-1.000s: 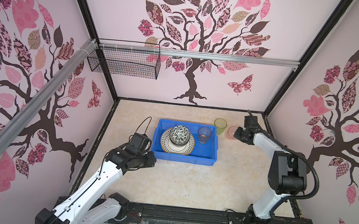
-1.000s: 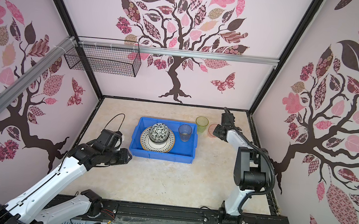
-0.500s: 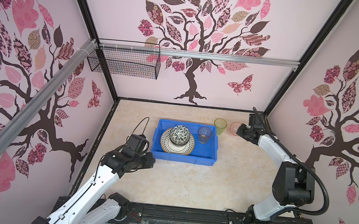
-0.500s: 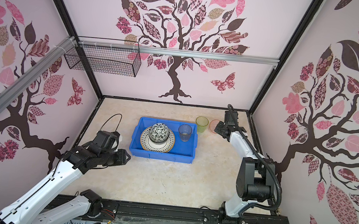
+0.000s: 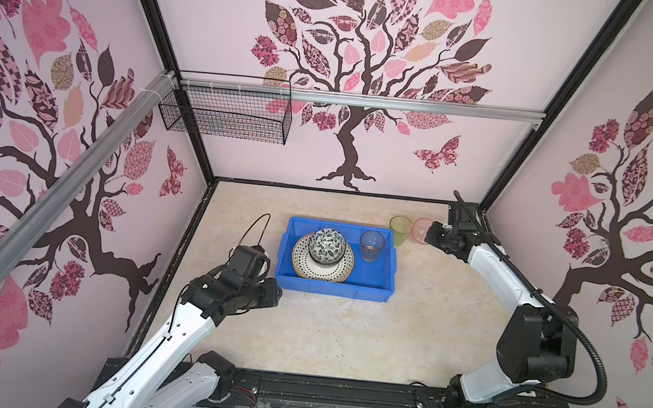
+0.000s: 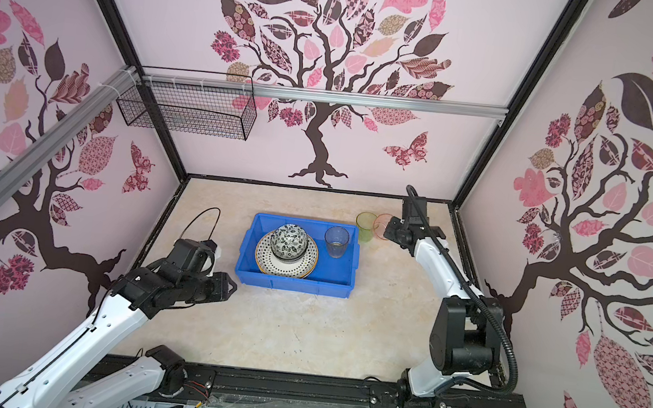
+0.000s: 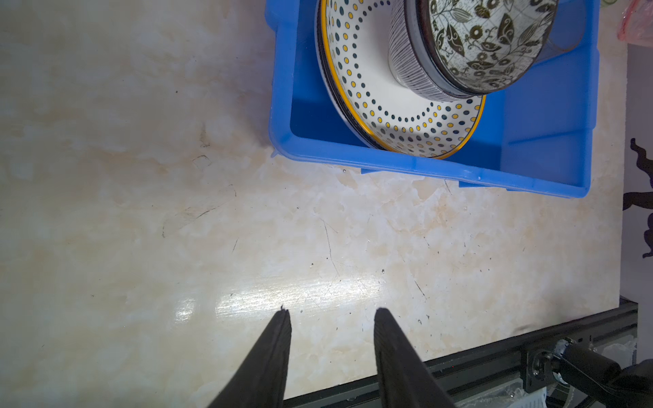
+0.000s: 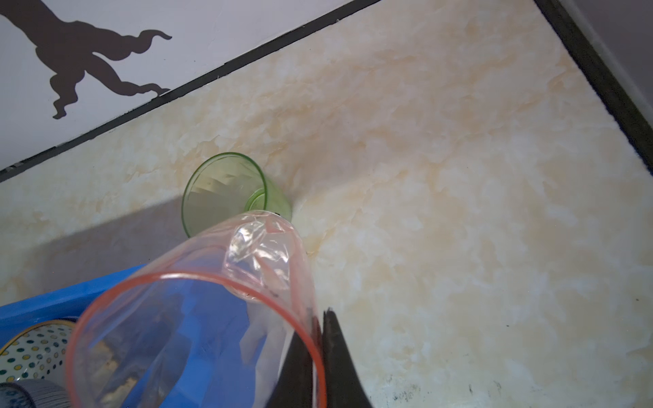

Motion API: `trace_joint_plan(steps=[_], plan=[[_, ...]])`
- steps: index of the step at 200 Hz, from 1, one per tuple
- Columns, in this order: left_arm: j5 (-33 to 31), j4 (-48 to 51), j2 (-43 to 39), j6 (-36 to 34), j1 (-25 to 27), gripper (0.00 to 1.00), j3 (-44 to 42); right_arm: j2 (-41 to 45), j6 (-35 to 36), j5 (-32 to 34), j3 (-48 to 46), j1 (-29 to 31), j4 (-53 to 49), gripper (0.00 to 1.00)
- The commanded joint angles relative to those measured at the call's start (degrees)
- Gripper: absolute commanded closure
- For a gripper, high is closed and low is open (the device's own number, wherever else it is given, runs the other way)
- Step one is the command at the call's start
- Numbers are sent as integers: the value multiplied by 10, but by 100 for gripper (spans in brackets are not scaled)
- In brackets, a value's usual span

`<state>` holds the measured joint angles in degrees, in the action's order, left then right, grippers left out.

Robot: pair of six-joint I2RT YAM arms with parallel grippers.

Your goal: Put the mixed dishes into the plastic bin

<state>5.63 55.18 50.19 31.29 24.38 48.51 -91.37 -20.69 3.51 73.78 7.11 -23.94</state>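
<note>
The blue plastic bin (image 5: 331,290) (image 6: 292,285) sits mid-table in both top views. It holds a dotted-rim plate (image 5: 301,263) (image 7: 388,116) on other plates, a leafy black-white bowl (image 5: 327,246) (image 7: 484,42) nested in a striped bowl (image 7: 406,63), and a clear bluish cup (image 5: 372,246). A green cup (image 5: 399,227) (image 8: 226,190) stands just right of the bin. My right gripper (image 5: 430,235) (image 8: 318,318) is shut on the rim of a tilted pink cup (image 5: 421,230) (image 8: 198,318) beside it. My left gripper (image 5: 275,293) (image 7: 332,314) hangs open and empty by the bin's front left corner.
A black wire basket (image 5: 226,114) hangs from the rail on the back wall at left. The right wall and back corner stand close to my right arm. A black frame rail (image 5: 337,390) runs along the table's front edge.
My right arm's elbow has swung out to the right while its gripper stays shut on the pink cup. The left arm has drawn back a little toward the front.
</note>
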Motion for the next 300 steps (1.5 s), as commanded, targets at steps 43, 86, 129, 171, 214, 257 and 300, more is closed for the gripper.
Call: trace_joint_plan(steps=[43,86,129,171,214,257,300], plan=[[2,-2,-11,-2,-2,57,-17,25,20,-18,56,26,-35,100],[2,-5,-8,-3,-2,57,-18,17,44,-33,82,40,-65,100],[3,-5,-13,-3,-2,57,-19,-2,59,-30,104,64,-84,100],[4,-6,-14,-1,-3,57,-21,-25,71,-23,134,93,-102,100],[5,-9,-14,-2,-2,57,-23,-47,90,2,160,125,-123,100],[6,-10,-12,-4,-2,57,-24,-62,93,1,167,143,-126,100],[7,-12,-9,-4,-2,57,-25,-86,104,-2,187,156,-142,100]])
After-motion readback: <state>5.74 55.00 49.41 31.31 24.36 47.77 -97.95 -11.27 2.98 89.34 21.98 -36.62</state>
